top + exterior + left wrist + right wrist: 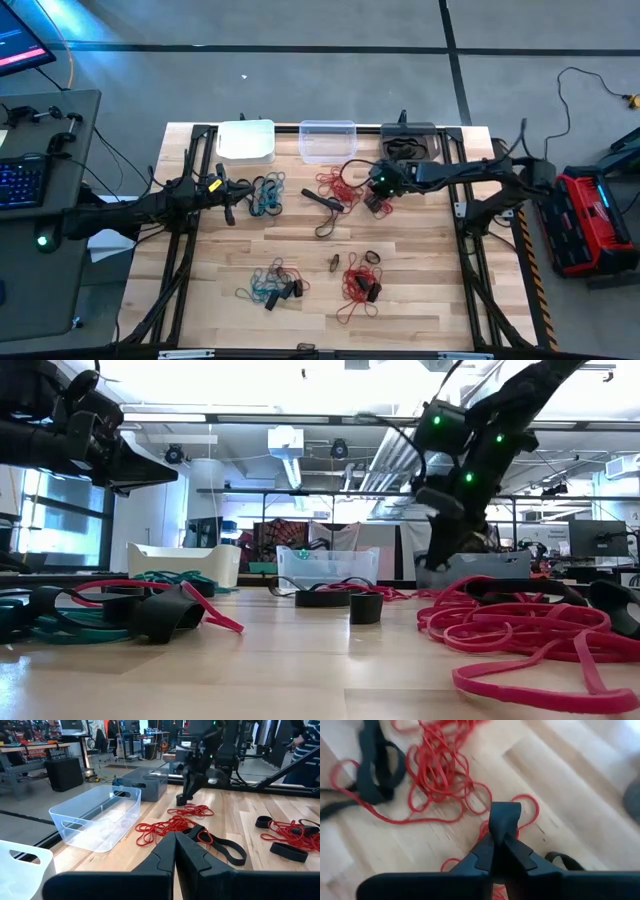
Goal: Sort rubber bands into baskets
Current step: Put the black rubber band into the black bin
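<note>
Right wrist view shows my right jaws (pixel 502 847) clamped on a black band (pixel 504 820) among red bands (pixel 440 775) near the table's far edge; next, lift toward the dark basket (pixel 408 140) (left jaws (pixel 175 852) shut, empty).

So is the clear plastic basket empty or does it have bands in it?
Empty: the clear rectangular plastic basket shows only bare walls and floor; the red rubber bands lie outside on the wood.

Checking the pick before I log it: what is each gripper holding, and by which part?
The right gripper pinches a black rubber band by a folded edge. The left gripper is shut and empty.
</note>
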### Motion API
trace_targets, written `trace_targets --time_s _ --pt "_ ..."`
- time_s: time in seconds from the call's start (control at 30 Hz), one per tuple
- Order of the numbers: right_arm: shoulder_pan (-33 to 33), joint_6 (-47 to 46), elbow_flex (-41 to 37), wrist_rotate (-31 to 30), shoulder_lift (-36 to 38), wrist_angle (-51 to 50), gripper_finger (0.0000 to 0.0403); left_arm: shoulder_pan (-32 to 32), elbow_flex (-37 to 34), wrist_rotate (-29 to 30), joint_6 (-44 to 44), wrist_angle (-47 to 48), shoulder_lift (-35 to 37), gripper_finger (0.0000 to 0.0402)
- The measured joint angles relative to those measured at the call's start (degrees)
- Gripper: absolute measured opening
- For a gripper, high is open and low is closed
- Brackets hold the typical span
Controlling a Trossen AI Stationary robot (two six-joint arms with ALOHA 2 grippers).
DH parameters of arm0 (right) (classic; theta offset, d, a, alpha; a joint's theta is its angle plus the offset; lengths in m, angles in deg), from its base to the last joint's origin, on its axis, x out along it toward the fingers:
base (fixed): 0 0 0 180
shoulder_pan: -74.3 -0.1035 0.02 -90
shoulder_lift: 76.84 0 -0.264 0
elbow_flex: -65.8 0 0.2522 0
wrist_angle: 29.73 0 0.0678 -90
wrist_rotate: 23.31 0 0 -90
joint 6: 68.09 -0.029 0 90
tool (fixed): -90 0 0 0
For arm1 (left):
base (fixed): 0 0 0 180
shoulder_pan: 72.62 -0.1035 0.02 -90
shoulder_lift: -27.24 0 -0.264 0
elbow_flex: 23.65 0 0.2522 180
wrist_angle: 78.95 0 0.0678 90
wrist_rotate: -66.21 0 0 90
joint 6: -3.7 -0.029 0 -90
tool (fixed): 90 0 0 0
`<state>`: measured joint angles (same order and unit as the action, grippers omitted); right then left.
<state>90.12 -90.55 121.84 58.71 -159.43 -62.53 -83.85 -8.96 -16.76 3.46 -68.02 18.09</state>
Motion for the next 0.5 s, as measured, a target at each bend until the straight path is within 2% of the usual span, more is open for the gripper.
trace_targets --time_s 0.2,0.33,0.5 --pt "1.8 0.1 0.0 -5.6 8.1 -2.4 0.0005 0.0 0.0 0.0 0.0 0.0 0.0 0.0000" --pt "7.4 -1.1 0.0 -8.9 12.6 -6.4 0.0005 0.0 0.0 0.0 0.0 0.0 0.0 0.0000" --pt "15.7 0.5 0.0 -10.5 13.4 -9.3 0.0002 0.0 0.0 0.0 0.0 -0.1 0.0 0.0000"
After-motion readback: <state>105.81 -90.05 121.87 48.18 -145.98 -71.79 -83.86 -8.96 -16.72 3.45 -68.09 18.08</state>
